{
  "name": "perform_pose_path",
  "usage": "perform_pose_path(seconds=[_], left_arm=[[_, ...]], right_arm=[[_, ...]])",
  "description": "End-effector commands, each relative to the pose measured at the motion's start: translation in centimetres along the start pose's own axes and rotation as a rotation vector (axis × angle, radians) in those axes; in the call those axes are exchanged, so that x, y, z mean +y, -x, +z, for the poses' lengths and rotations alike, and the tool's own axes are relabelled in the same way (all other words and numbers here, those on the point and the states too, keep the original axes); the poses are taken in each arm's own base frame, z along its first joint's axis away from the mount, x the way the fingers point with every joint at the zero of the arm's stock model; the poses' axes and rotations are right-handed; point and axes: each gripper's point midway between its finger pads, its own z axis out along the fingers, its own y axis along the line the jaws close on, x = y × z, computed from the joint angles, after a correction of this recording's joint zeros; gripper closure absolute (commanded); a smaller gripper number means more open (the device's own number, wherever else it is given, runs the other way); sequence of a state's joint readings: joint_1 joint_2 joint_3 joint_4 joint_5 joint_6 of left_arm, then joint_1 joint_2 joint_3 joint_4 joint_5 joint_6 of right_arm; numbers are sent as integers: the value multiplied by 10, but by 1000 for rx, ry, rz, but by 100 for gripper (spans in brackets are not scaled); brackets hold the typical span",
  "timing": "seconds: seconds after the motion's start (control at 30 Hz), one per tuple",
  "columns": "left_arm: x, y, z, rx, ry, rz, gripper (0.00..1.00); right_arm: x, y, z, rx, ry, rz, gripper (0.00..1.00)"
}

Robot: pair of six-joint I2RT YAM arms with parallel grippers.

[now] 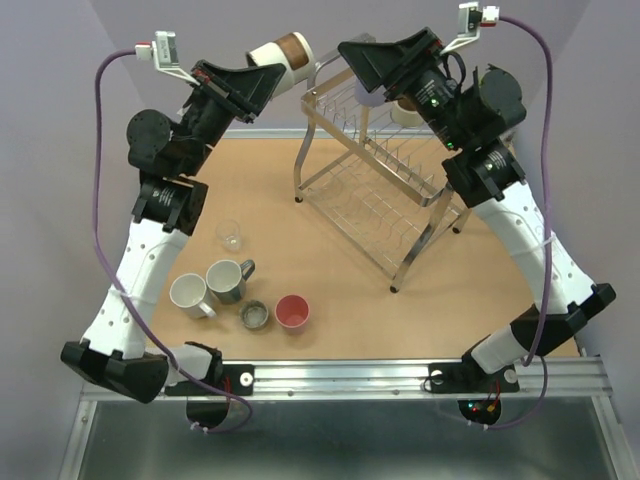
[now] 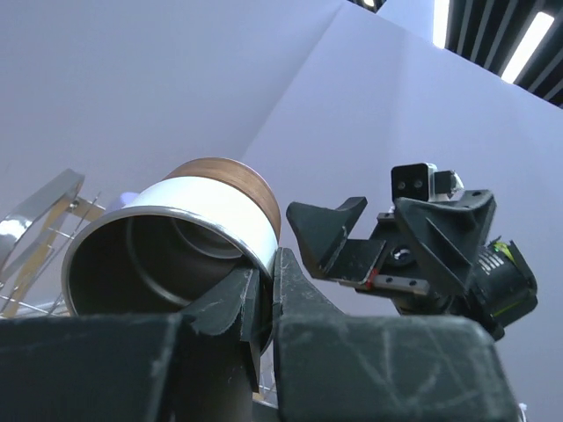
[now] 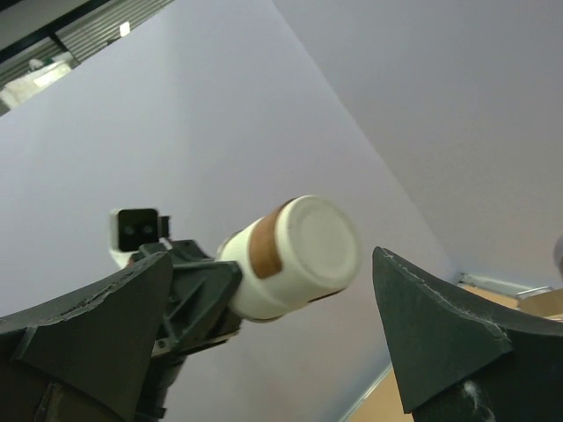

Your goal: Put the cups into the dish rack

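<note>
Left gripper [image 1: 258,78] clamped on the rim of the cup [image 1: 283,52], held sideways in the air at 11 o'clock of the rack [image 1: 380,190] — base toward the right gripper [image 1: 348,58], jaws apart, probably for a handover.

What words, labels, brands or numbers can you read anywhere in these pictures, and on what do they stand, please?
No text can be read.
The cup is plain.
A yellow sticker on the right arm is too blurred to read.
</note>
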State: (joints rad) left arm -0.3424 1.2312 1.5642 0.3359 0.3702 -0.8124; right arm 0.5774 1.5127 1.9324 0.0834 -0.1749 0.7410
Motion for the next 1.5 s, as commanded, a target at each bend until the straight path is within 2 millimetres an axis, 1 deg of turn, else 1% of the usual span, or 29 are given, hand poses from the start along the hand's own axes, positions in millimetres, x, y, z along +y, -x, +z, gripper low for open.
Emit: perform_pose_path(seconds=[0.0,0.07,0.1,0.2,0.3,0.37,0.47,0.57,0.6,0.63,0.67,0.7,0.73,0.77,0.8,0.83,0.87,0.9,0.97,1.0,1.03,1.13,1.2,1.27,1.3,1.33,1.4,1.43,1.47], left_arm=[[-43,22,6,-93,-186,-11,100],[-45,18,9,-92,-206,-37,100],[-46,18,9,-103,-219,-44,100],[-58,20,6,-131,-266,-45,100],[-62,21,5,-141,-280,-41,100],[-68,25,1,-154,-287,-19,100],[-71,31,-6,-171,-271,9,100],[-71,28,-8,-162,-276,15,100],[-74,28,-9,-165,-292,15,100],[-73,24,-10,-156,-301,-8,100],[-74,23,-10,-158,-314,-16,100],[-77,24,-11,-165,-336,-17,100],[-79,22,-11,-159,-345,-19,100],[-78,20,-9,-152,-347,-15,100],[-77,18,-9,-148,-348,-11,100],[-76,17,-8,-149,-345,-9,100],[-75,16,-7,-148,-345,-9,100],[-75,16,-7,-153,-353,-7,100],[-73,13,-5,-147,-355,-9,100],[-75,13,-5,-147,-366,-8,100],[-75,12,-5,-144,-368,-10,100],[-72,7,-4,-138,-367,-19,100],[-72,7,-5,-145,-368,-20,100],[-68,4,-5,-143,-358,-24,100],[-67,3,-5,-141,-355,-28,100],[-64,0,-5,-136,-350,-31,100],[-60,-4,-6,-134,-340,-36,100],[-60,-2,-6,-140,-337,-36,100],[-58,-5,-7,-137,-331,-39,100]], right_arm=[[48,20,6,-81,139,56,0],[52,16,10,-83,150,69,0],[50,12,14,-78,149,72,0],[51,6,18,-78,143,78,0],[45,-6,22,-73,118,75,0],[42,-5,22,-93,91,58,0],[29,-8,23,-108,39,54,0],[32,-9,26,-102,52,62,0],[29,-16,30,-87,55,78,0],[31,-18,31,-82,63,85,0],[38,-15,32,-88,76,92,0],[35,-20,37,-85,76,105,0],[36,-19,38,-89,78,116,0],[43,-10,39,-114,99,126,0],[46,-7,41,-123,109,132,0],[44,-10,46,-120,113,139,0],[58,1,46,-137,153,150,0],[54,-6,52,-126,156,162,0],[63,-5,55,-116,195,190,0],[68,-4,57,-116,214,198,0],[71,-2,56,-116,222,204,0],[69,-9,58,-109,214,222,0],[70,-5,56,-124,218,233,0],[70,-6,55,-128,219,239,12],[70,-4,55,-134,222,236,26],[71,-3,55,-135,223,234,55],[71,3,53,-158,215,229,83],[70,5,52,-166,209,231,92],[67,3,51,-167,198,230,100]])
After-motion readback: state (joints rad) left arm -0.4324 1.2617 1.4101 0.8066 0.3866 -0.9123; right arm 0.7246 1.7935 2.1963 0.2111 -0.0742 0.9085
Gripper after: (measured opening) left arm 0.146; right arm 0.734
